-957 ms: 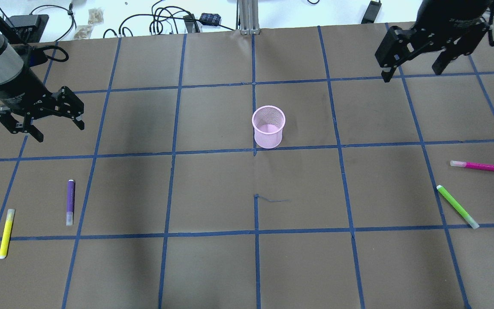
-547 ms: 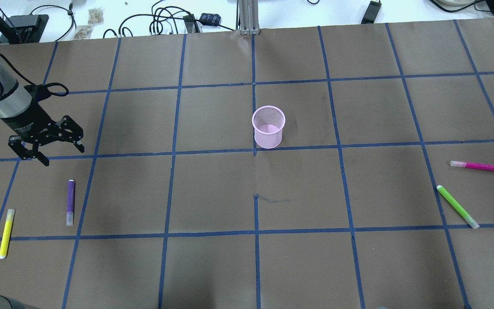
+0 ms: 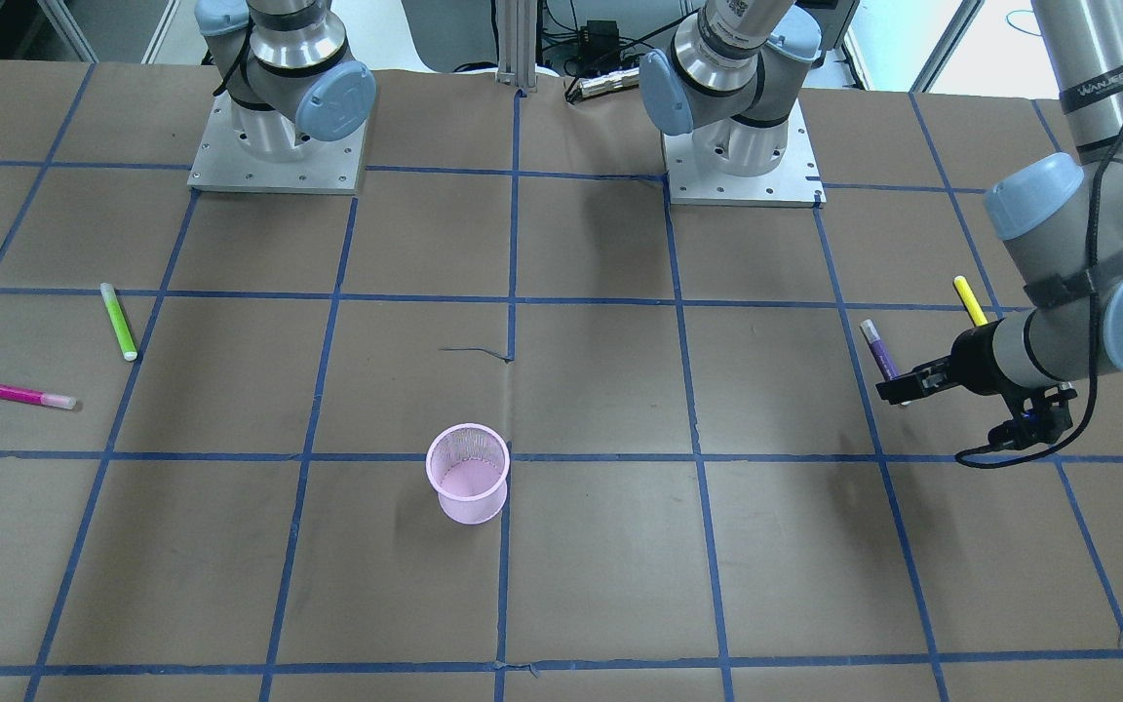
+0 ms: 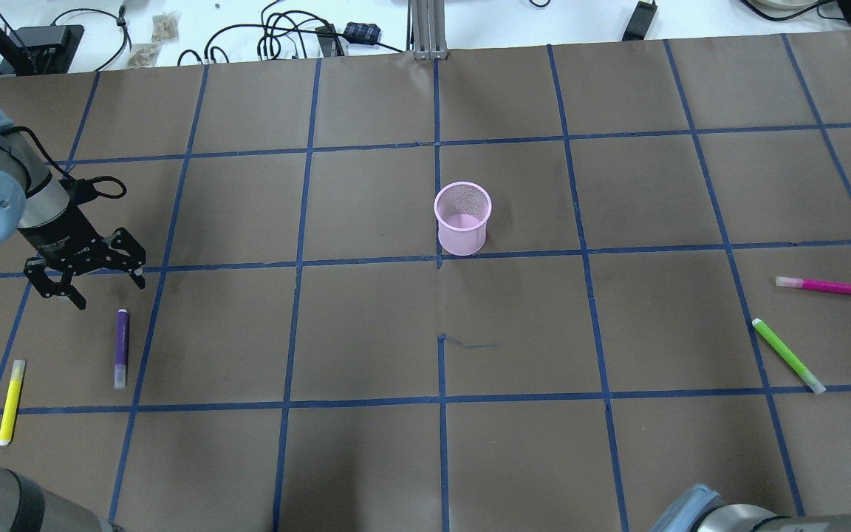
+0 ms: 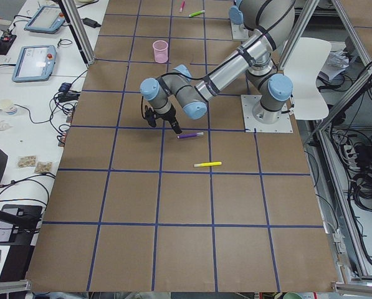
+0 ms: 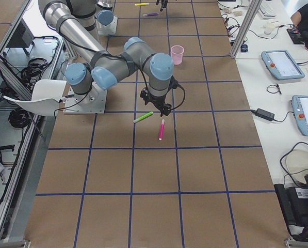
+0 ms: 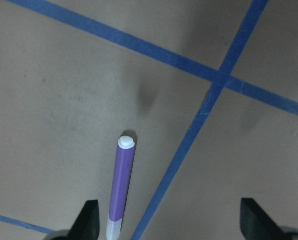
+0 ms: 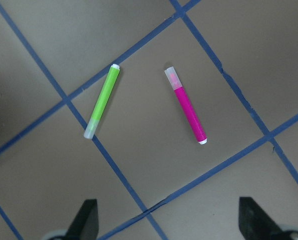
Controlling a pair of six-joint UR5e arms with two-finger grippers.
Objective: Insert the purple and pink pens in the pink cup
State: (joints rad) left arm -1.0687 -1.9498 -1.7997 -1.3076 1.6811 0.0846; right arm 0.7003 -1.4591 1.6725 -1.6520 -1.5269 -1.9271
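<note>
Pens are laid flat on the bench, well apart from the pink cup. The left tool is held wide open over one end of the purple pen, so it can be grabbed. The right tool is held open and empty above the pink pen.

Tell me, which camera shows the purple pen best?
The left wrist view: the purple pen lies large in the lower middle, with its white end cap clear. Overhead shows it whole but small. The front view partly hides it, both side views make it tiny, and the right wrist view misses it.
</note>
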